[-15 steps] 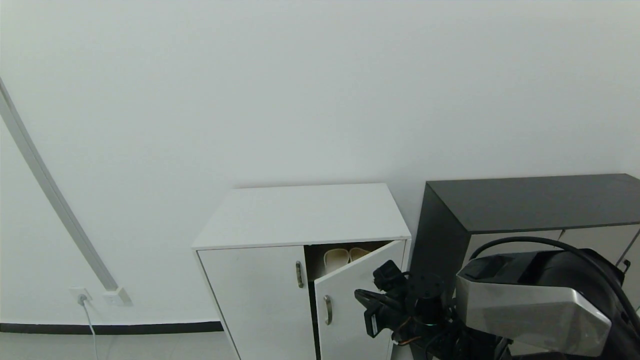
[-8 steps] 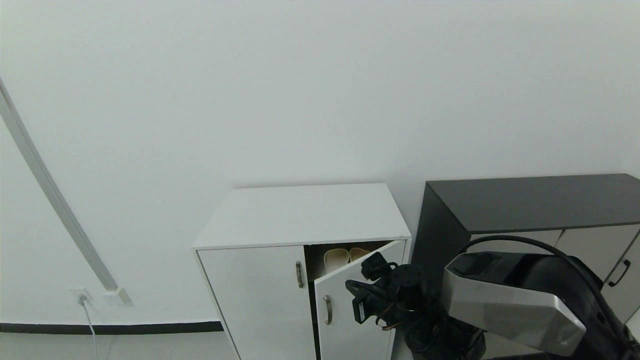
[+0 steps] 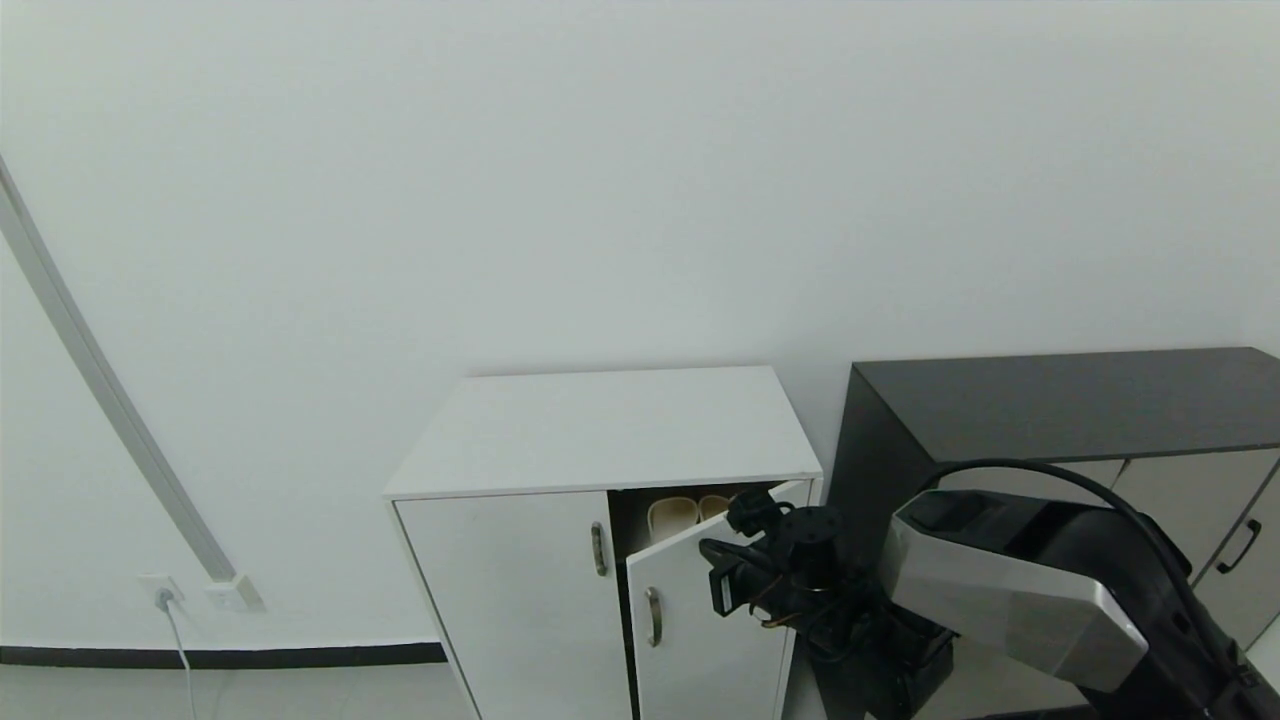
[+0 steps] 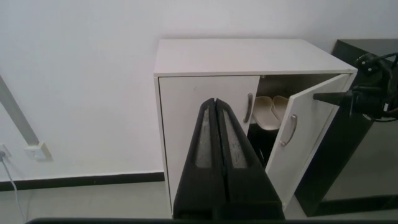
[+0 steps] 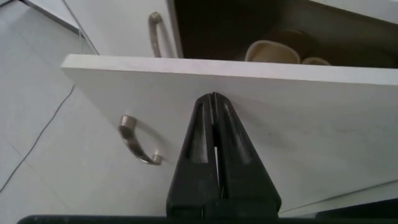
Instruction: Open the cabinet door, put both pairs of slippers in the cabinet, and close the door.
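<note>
My R gripper, clenched empty, touches ajar R cabinet door; slippers inside, beyond it. L gripper clenched too.

Even soft light, sharp, dark cabinet interior

Two cabinets: one white cabinet and one dark cabinet. The white one has two doors, a shut door and an open door, and two metal handles, a left handle and a right handle. Two cream slippers are visible inside, a left slipper and a right slipper. One black handle on the dark cabinet. One cable and one wall strip. Two grippers, the left gripper and the right gripper.
</note>
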### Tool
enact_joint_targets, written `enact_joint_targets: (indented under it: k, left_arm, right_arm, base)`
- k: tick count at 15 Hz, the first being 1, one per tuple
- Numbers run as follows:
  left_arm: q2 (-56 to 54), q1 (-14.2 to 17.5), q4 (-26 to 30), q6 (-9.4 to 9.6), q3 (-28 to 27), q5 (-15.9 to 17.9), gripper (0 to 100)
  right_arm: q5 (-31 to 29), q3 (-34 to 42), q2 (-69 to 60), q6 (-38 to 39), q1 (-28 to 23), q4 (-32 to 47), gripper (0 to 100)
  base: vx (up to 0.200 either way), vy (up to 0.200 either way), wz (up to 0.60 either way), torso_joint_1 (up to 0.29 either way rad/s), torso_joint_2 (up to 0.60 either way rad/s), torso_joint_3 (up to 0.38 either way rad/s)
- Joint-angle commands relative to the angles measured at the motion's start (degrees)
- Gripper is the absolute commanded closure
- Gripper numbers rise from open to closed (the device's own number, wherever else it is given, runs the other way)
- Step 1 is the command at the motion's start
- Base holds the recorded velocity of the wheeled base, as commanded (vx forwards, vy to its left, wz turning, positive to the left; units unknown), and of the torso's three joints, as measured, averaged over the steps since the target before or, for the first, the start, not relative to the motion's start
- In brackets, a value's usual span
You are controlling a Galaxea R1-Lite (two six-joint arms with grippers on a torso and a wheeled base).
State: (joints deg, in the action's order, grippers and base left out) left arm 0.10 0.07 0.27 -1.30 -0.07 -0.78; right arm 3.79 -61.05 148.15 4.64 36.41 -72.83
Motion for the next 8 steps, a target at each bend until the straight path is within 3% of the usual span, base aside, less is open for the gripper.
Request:
enact_joint_targets:
  k: [1,8]
  left_arm:
    - [-0.01,0.01,0.00,-0.01,-0.01,-0.01,100]
    - [-0.01,0.01,0.08,-0.01,-0.01,-0.01,100]
  right_arm:
    - [-0.19,-1.79,0.82,0.01,-0.82,0.58,100]
    - [-0.89,-9.44,3.20,0.01,-3.19,4.80,100]
  base:
    - [0.000,0.000,0.00,0.000,0.00,0.000]
    - [0.000,0.000,0.00,0.000,0.00,0.000]
